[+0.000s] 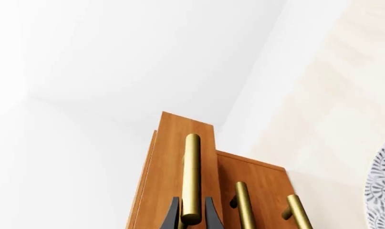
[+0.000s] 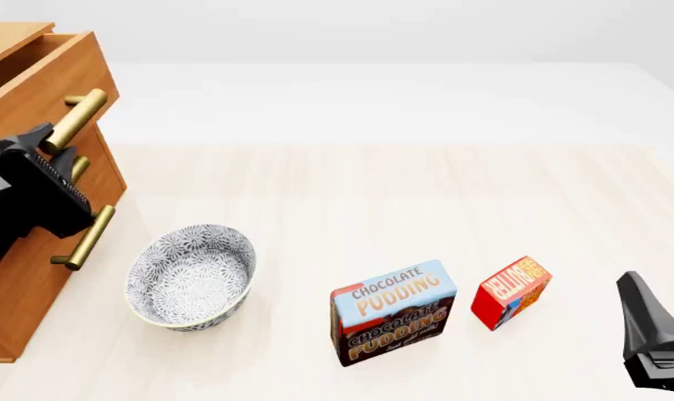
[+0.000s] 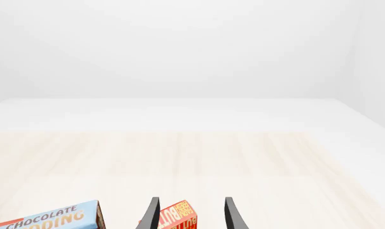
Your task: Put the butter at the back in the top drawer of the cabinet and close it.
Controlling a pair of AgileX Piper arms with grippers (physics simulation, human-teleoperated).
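Left gripper (image 1: 192,215) is clamped on top drawer (image 2: 49,79) handle (image 1: 192,176); pull is best kept straight outward. Right gripper (image 3: 190,214) jaws apart, butter (image 2: 512,291) untouched.

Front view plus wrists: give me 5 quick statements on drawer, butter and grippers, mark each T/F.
1. The top drawer is pulled partly out of the cabinet. True.
2. The left gripper has its fingers on either side of the top handle. True.
3. The butter already lies in the drawer. False: it stands on the table, right of the pudding box.
4. The right gripper is shut on the butter. False: its fingers stand apart, the butter showing between them.
5. The bowl holds the pudding box. False: it is empty.
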